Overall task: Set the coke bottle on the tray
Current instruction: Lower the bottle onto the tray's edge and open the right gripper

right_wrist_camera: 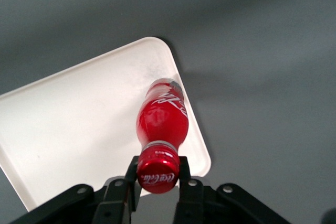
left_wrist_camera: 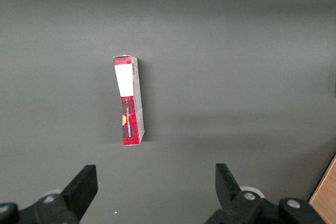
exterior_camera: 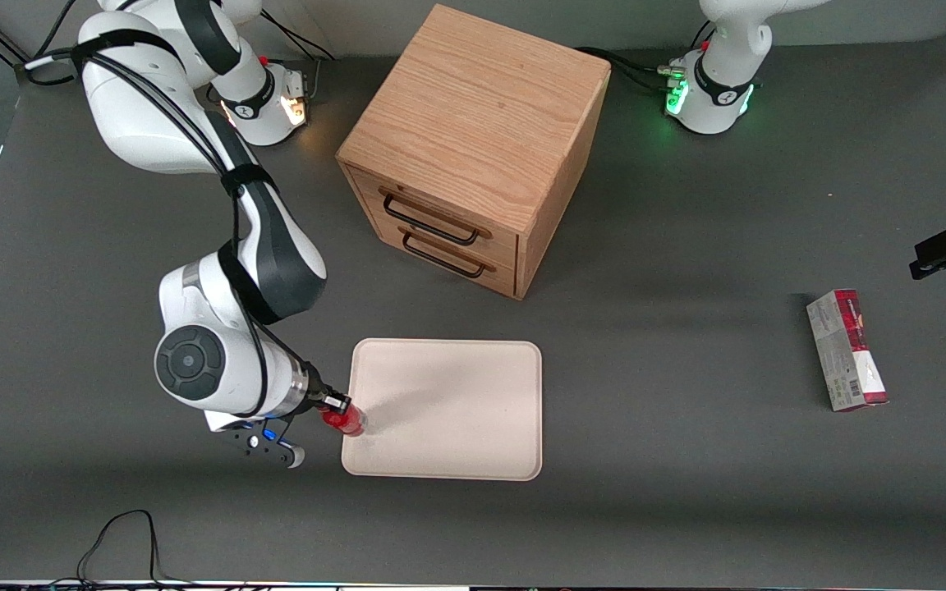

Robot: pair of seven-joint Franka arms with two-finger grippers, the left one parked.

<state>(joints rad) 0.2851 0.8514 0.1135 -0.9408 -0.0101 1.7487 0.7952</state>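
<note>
Glossy coke bottle (right_wrist_camera: 162,119), matt tray (right_wrist_camera: 79,124), wooden cabinet (exterior_camera: 473,139)

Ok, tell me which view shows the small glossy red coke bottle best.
The right wrist view: the small glossy red coke bottle shows whole, label and cap, with the gripper shut on its neck over the cream-beige tray. The front view shows only a small red patch at the tray's edge. The left wrist view does not show it.

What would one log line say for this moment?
claw: shut on coke bottle at its cap | bottle: over tray edge nearest working arm | release: not yet | carton: toward parked arm's end
</note>
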